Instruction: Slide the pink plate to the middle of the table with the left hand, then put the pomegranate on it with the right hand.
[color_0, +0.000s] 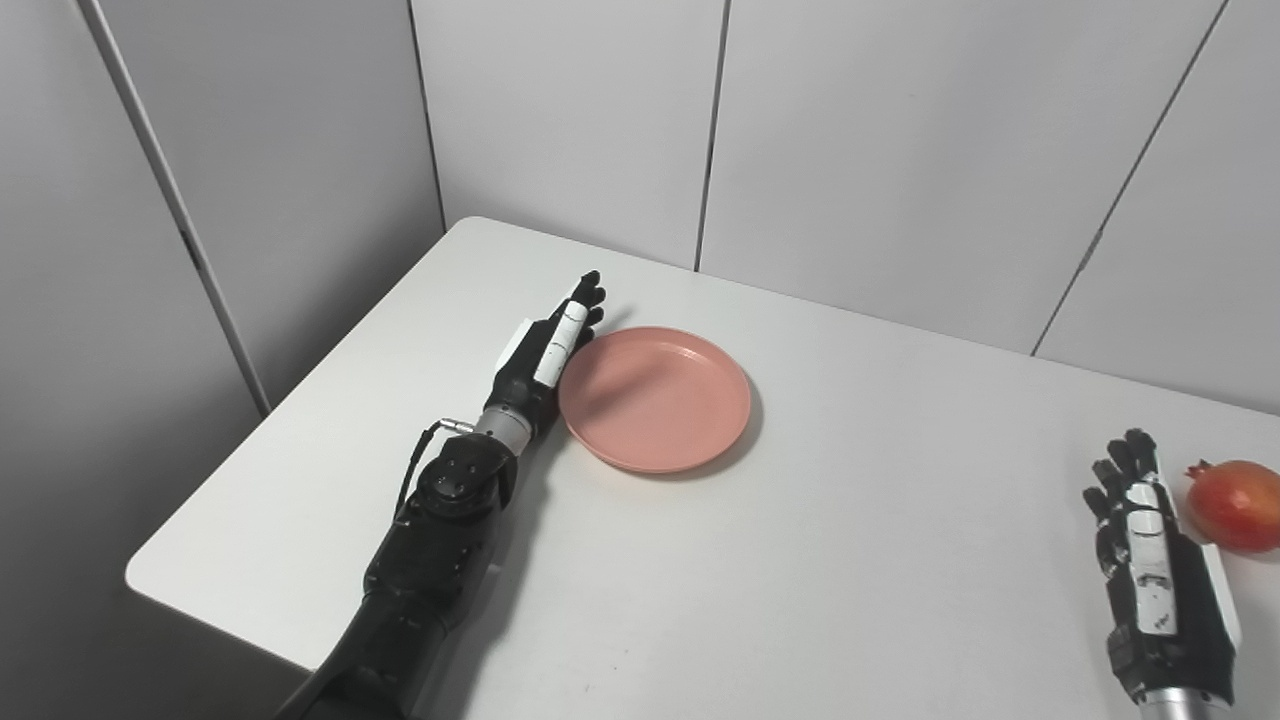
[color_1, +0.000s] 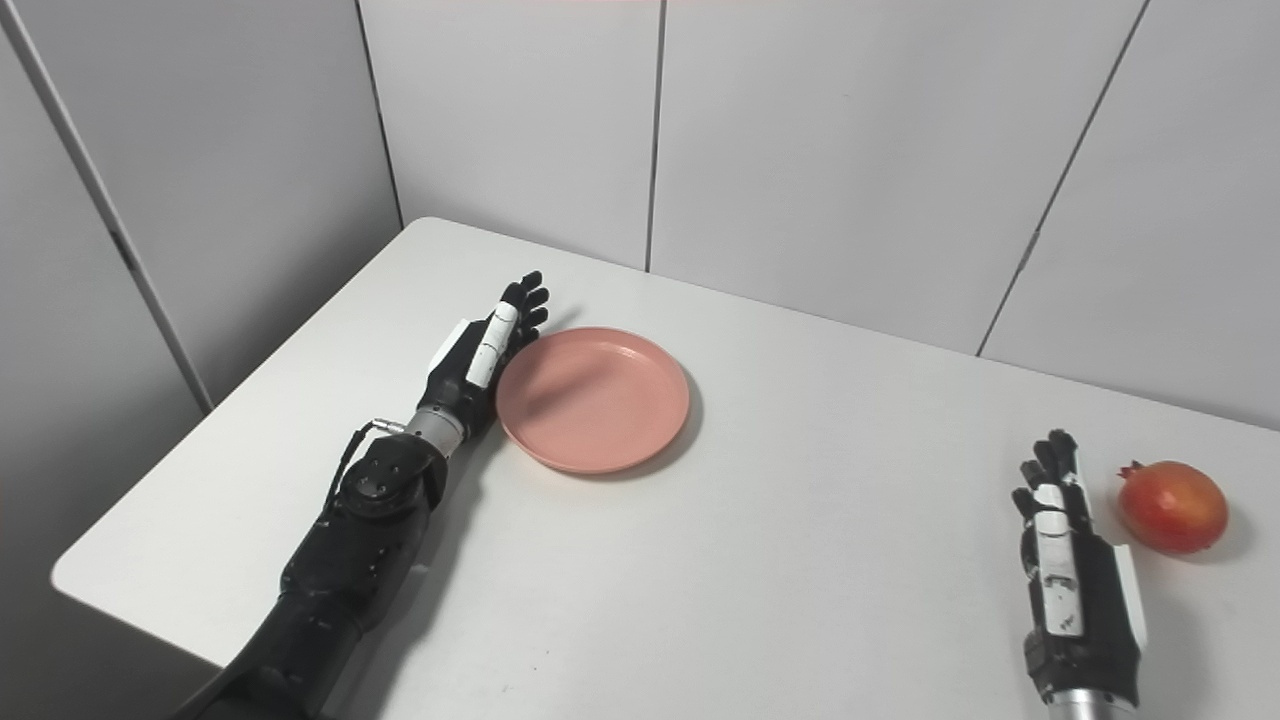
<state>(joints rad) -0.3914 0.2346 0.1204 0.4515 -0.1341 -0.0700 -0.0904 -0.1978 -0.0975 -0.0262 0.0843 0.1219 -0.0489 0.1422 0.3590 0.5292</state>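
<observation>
**Left hand ready to push the plate**

The plate (color_0: 655, 398) is pink and has nothing in it. It sits flat on the desk (color_0: 850, 560), toward the left side and not yet in the middle. That is why the left hand (color_0: 545, 350) is there. It stands on its edge along the plate's left rim, right against it or very nearly. Its fingers (color_0: 585, 300) are straight and together and it holds nothing. A flat hand like this can work like a wall, so a push to the right should make the plate slide without lifting it.

The pomegranate (color_1: 1172, 506) rests far off on the right side of the desk, well apart from the plate. It is round, so it may roll if bumped.

The right hand (color_1: 1070, 575) waits just beside the fruit, to its left, with a small gap between them. It is open too, fingers straight, gripping nothing. It seems to be parked near so it can grab the fruit once the plate is in place.
</observation>
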